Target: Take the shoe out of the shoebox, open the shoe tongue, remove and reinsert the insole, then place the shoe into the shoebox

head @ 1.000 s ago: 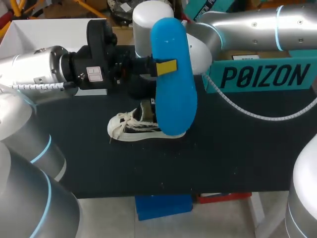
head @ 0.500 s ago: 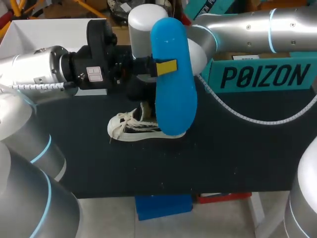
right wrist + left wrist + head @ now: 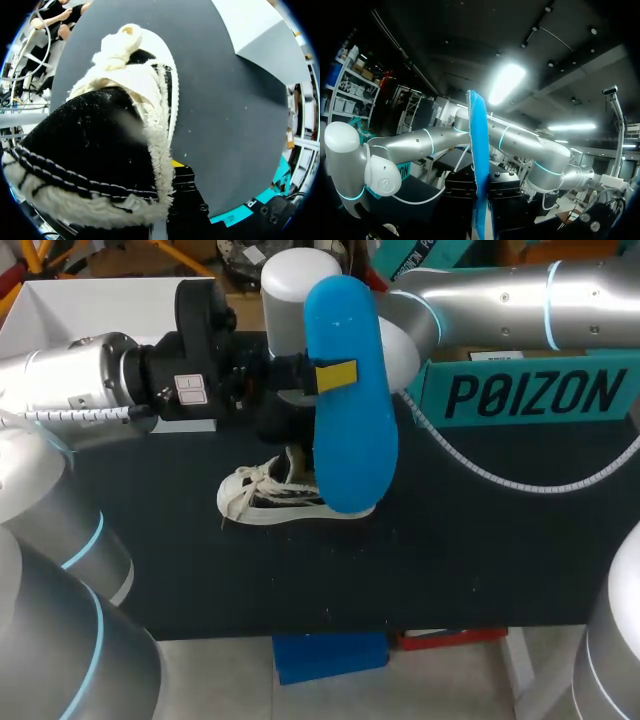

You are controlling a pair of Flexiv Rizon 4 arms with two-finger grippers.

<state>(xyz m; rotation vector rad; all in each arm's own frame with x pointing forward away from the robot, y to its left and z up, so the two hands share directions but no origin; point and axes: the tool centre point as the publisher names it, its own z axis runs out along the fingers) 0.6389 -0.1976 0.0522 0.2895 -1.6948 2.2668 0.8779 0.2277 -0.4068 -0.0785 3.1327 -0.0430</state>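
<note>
Head view first: the left hand (image 3: 333, 375) is clamped on the blue insole (image 3: 352, 440) and holds it upright over the table (image 3: 460, 560), with 1 yellow tip flat on its face. The shoe (image 3: 262, 496) sits on the table at the insole's lower end, toe toward my left. The teal shoebox (image 3: 530, 392) stands well apart at the far right. The right arm (image 3: 500, 300) reaches in behind the insole, and its end is hidden there.

Left wrist view: the insole runs edge-on straight out between this hand's fingers, pinched from both sides.

Right wrist view: the shoe's black tongue and its cream fleece edge fill the near left of the view, hard up against the right hand (image 3: 176, 172). That hand is closed, but I cannot tell whether it holds the tongue.

The danger, as I read it, is that the insole is gripped at just 1 spot. Going back in, its lower end could snag the fleece and fold or swivel in the grip. If the shoe is not pinned, it could skid or tip.

Compared with 1 s ago, the right arm's white joint has edged toward my left and its long link sits slightly lower. The insole, left hand and shoe have barely moved.
</note>
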